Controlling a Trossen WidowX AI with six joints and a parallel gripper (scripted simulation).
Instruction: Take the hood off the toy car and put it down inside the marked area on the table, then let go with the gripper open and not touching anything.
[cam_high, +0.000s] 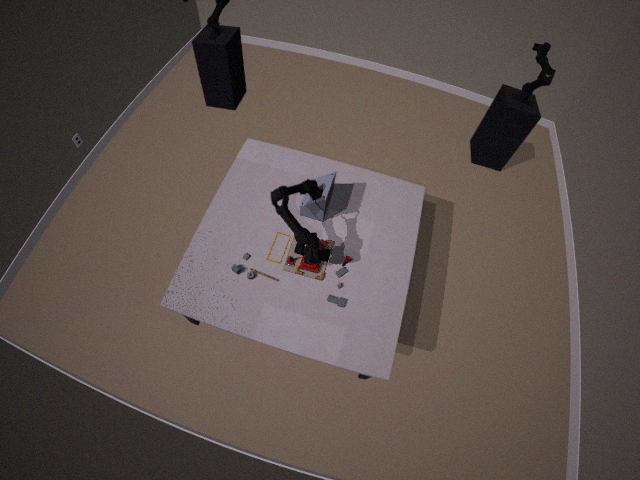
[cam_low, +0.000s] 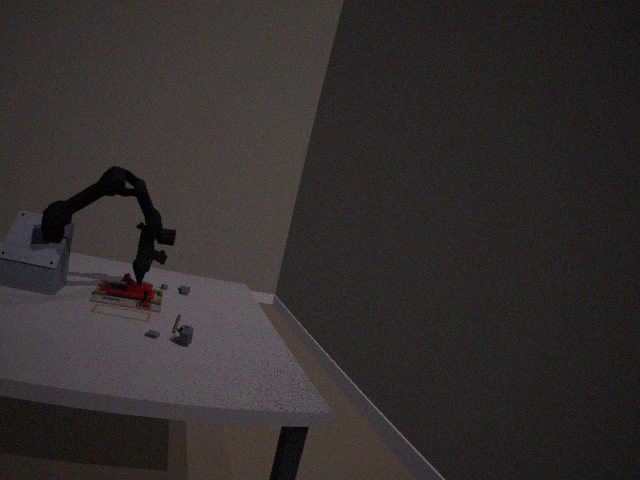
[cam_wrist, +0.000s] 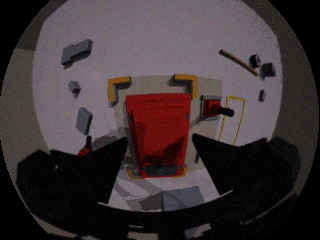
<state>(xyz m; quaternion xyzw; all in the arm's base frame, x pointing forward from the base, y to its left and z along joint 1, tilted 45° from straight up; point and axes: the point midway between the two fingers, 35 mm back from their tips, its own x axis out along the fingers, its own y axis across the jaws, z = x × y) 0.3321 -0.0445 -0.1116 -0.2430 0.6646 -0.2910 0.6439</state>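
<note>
The gripper (cam_high: 311, 262) (cam_low: 139, 283) (cam_wrist: 160, 139) has its two fingers wide apart, and between them it holds nothing. It is above the red toy car (cam_high: 309, 269) (cam_low: 124, 290) (cam_wrist: 159, 135); whether a fingertip touches the car, I cannot tell. The hood seems to be on the car, outside the yellow marked area (cam_high: 275, 261) (cam_low: 121, 316) (cam_wrist: 227, 97). The wrist view shows the car's flat red top between the fingers, but in the top view the arm (cam_high: 293, 222) (cam_low: 87, 196) covers part of it.
</note>
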